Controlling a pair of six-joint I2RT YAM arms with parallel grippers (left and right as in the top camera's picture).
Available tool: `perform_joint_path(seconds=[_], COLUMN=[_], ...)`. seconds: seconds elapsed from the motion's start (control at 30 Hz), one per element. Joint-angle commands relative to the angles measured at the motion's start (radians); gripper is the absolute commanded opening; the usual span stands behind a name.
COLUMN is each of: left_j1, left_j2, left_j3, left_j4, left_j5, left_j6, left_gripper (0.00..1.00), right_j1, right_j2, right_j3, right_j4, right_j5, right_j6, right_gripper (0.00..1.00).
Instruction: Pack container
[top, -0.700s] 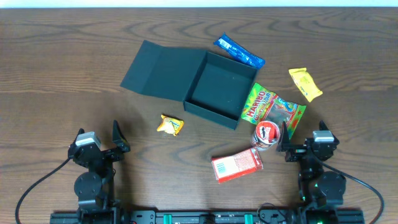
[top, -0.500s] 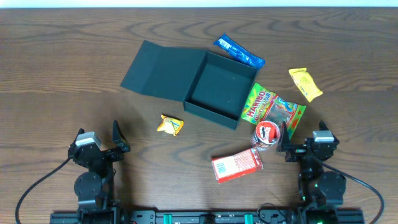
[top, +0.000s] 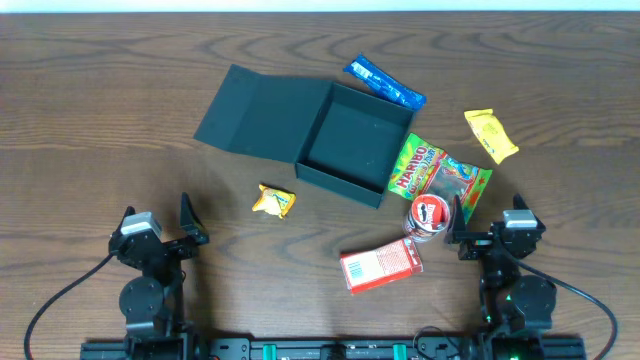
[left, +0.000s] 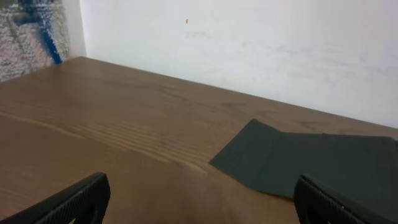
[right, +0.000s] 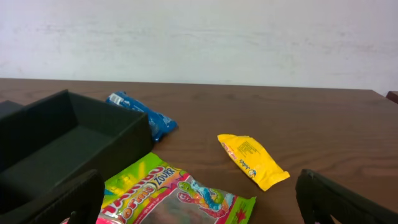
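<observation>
The container (top: 355, 140), a dark teal-black shallow box, lies open at the table's centre with its flap lid (top: 258, 108) spread flat to the left and nothing visible inside. Both arms sit at the near edge. My left gripper (top: 157, 208) is open and empty; in its wrist view, left gripper (left: 202, 205), only bare wood lies between the fingers and the lid (left: 311, 162) is ahead. My right gripper (top: 487, 207) is open and empty. In the right wrist view the right gripper (right: 199, 202) faces the container (right: 62, 143) and a green gummy bag (right: 168, 193).
Around the box lie a blue packet (top: 385, 83), a yellow packet (top: 491, 135), the green gummy bag (top: 438, 172), a small round red-and-white tub (top: 428, 215), a red-and-white carton (top: 381, 265) and a small yellow-orange packet (top: 273, 201). A pale wall stands behind the table.
</observation>
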Motion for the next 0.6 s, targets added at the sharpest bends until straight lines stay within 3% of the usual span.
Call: perform_joint_path(seconds=[0.0, 0.17, 0.33, 0.5, 0.57], left_j1=[0.006, 0.006, 0.006, 0.005, 0.005], left_j2=[-0.006, 0.034, 0.229, 0.578, 0.686], left_j3=[0.010, 0.203, 0.461, 0.858, 1.016], left_j4=[0.030, 0.011, -0.041, -0.222, -0.373], left_j5=[0.091, 0.090, 0.106, 0.259, 0.302], left_j6=[-0.021, -0.088, -0.088, -0.097, -0.145], left_gripper=[0.95, 0.96, 0.95, 0.95, 0.95], right_j1=[-0.018, -0.018, -0.018, -0.018, -0.018], right_j2=[-0.005, -0.005, -0.005, -0.005, -0.005], right_j3=[-0.002, -0.002, -0.002, -0.002, -0.002], right_j4=[-0.005, -0.005, -0.005, -0.005, -0.005], right_j5=[0.003, 0.003, 0.003, 0.003, 0.003], right_j6=[0.003, 0.003, 0.003, 0.003, 0.003], right_gripper=[0.99, 0.99, 0.99, 0.99, 0.99])
